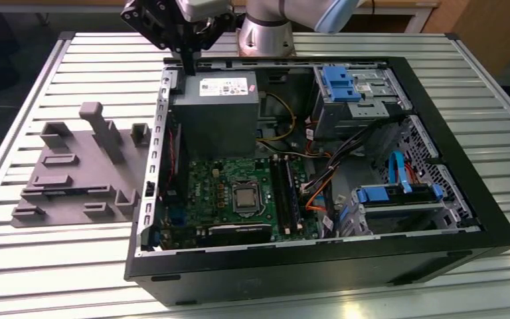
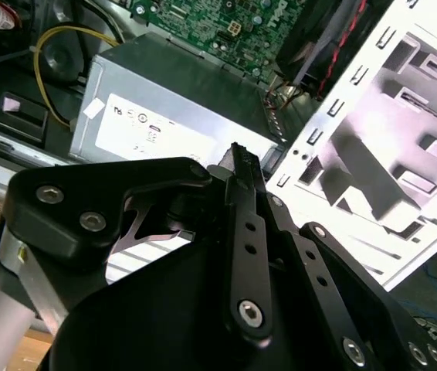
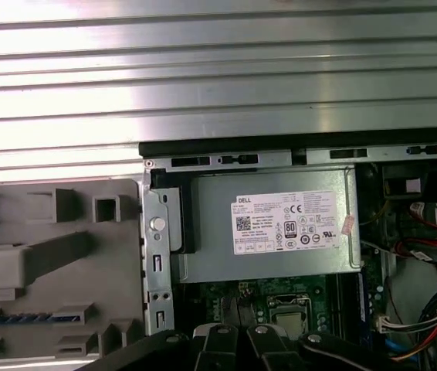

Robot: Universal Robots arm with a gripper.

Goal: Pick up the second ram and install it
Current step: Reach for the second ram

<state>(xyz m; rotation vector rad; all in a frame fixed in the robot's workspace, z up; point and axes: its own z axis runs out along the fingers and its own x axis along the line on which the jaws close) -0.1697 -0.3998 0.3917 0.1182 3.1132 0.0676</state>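
– Pincer first: what is it doing?

– From my desk I see it closed, with nothing in it. It hangs over the corner of the computer case where the grey power box sits. That is the side by the arm's base.

– Where is the second ram?

– In the first wrist view I see it as a thin dark-blue strip. It lies in a slot of the grey holder plate. The pincer is apart from it.

– What does the exterior view give you?

– I get the whole table. The holder plate lies by the table's edge on the exterior view's left, just beside the case. I can look down into the open case too. It holds the power box, a green board with long black sockets, blue drive holders, and orange and yellow wires.

– And the second wrist view?

– I look past the pincer from close up. Behind it are the white label on the power box and the holder plate with its posts, very bright.
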